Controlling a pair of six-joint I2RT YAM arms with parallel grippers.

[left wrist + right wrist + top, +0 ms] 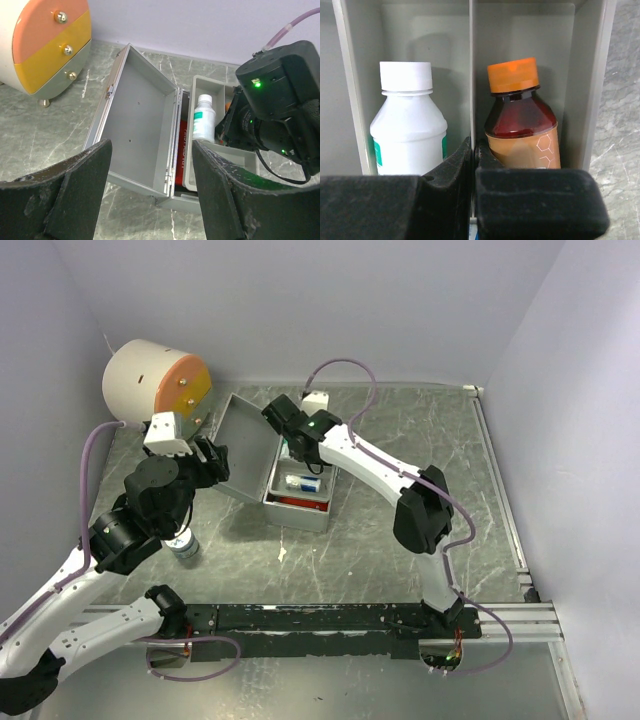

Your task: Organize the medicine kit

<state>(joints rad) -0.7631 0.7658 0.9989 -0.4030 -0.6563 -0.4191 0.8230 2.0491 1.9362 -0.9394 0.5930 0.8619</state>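
Your grey marbled tabletop lies bare at frame right. At centre, the right gripper has its jaws together at the open grey metal case's tray divider. The left gripper has its jaws apart near the lid.

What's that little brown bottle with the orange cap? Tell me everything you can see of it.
The brown bottle looks like dark amber see-through plastic or glass, closed by an orange screw cap and wrapped in a tan label with pale hexagon outlines. It sits in the right-hand compartment of the grey divided tray, with a divider between it and the white bottle. Its lower end is hidden behind the right gripper, whose shut fingers do not hold it.
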